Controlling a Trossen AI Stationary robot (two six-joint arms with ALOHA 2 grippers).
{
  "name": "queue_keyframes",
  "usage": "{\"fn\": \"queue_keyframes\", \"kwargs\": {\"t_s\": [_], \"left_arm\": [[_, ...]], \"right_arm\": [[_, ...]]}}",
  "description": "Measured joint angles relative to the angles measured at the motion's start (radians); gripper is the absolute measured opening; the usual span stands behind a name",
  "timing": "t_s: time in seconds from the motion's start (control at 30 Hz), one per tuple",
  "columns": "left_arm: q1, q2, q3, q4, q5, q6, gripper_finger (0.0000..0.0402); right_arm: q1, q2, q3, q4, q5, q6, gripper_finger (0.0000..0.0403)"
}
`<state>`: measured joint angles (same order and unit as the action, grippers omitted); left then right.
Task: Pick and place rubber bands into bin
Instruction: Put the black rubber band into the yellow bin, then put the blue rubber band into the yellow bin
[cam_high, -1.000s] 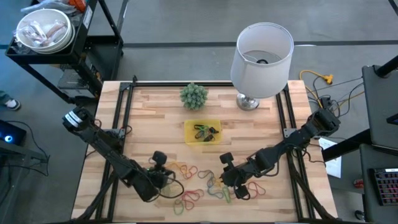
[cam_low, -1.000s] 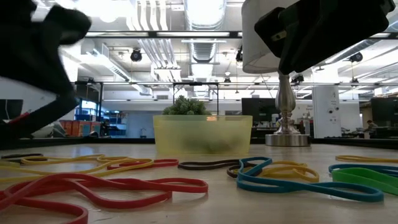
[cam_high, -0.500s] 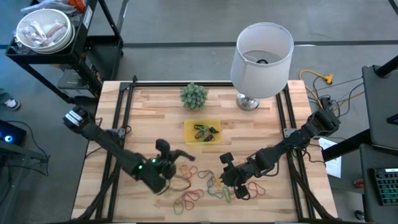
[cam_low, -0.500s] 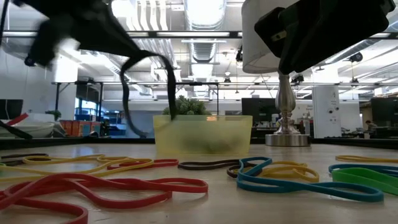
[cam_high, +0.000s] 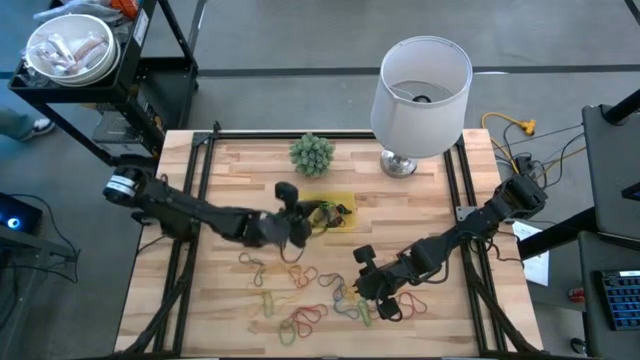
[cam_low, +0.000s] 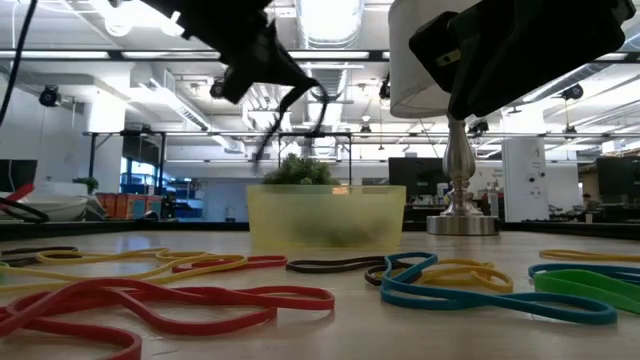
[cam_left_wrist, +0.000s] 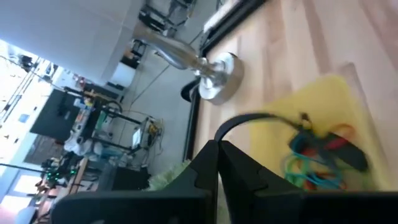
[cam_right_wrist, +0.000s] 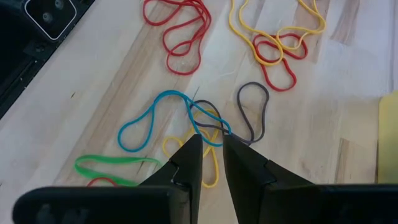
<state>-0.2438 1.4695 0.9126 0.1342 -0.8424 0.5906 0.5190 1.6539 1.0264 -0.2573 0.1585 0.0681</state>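
Left hand (cam_high: 297, 226) sits raised over the near-left edge of the yellow bin (cam_high: 345, 197), fingers pressed together on a dark rubber band (cam_left_wrist: 261, 117). The loop arcs out ahead of the fingertips and droops toward the bin. It is carried high, likely so the floppy loop clears the bin wall before it is let go. From table height the band (cam_low: 292, 112) dangles under the hand, above the bin (cam_low: 326, 215).

The bin already holds a small tangle of bands (cam_left_wrist: 317, 152), green, blue, red and dark, just beyond and below the left hand, so drops are collecting there.

Right hand (cam_high: 361, 283) waits low over the surface (cam_high: 240, 165), well apart from the bin. Fingers (cam_right_wrist: 189, 158) stand slightly apart, nothing between them. Just ahead of its tips lie a blue band (cam_right_wrist: 158, 118) overlapping a grey one (cam_right_wrist: 255, 109) and a yellow one, a green band (cam_right_wrist: 112, 165) to one side, red loops (cam_right_wrist: 180, 31) farther out. Probably parked there to stay clear of the left arm's path and ready for the next pick.

Most bands are spread loose on the near part of the surface, so plenty is left to do.
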Motion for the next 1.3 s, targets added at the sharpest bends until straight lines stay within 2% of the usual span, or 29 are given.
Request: {"fn": "queue_keyframes", "kwargs": {"t_s": [0.13, 0.33, 0.73, 0.83, 1.03, 1.2, 1.3], "left_arm": [[0.079, -0.001, 0.004, 0.036, 0.117, 0.017, 0.0], [0.153, -0.001, -0.015, 0.042, 0.278, -0.055, 0.0], [0.197, -0.001, -0.056, 0.004, 0.434, -0.164, 0.0004], [0.199, -0.001, -0.056, -0.007, 0.468, -0.166, 0.0027], [0.198, -0.001, -0.056, -0.011, 0.468, -0.17, 0.0092], [0.196, -0.001, -0.056, -0.031, 0.468, -0.195, 0.0127], [0.182, -0.012, -0.056, -0.106, 0.468, -0.219, 0.0134]], "right_arm": [[0.0, 0.0, 0.0, -0.001, 0.0, 0.0, 0.0058], [0.0, 0.0, 0.0, -0.01, 0.0, 0.001, 0.0058], [0.0, 0.0, 0.0, -0.016, 0.0, 0.003, 0.0059], [0.0, 0.0, 0.0, -0.016, 0.0, 0.01, 0.0059], [0.0, 0.0, -0.02, 0.008, 0.0, 0.078, 0.0059], [0.0, 0.016, -0.08, 0.138, -0.001, 0.025, 0.006], [-0.003, 0.047, -0.104, 0.242, -0.002, -0.018, 0.0062]]}}
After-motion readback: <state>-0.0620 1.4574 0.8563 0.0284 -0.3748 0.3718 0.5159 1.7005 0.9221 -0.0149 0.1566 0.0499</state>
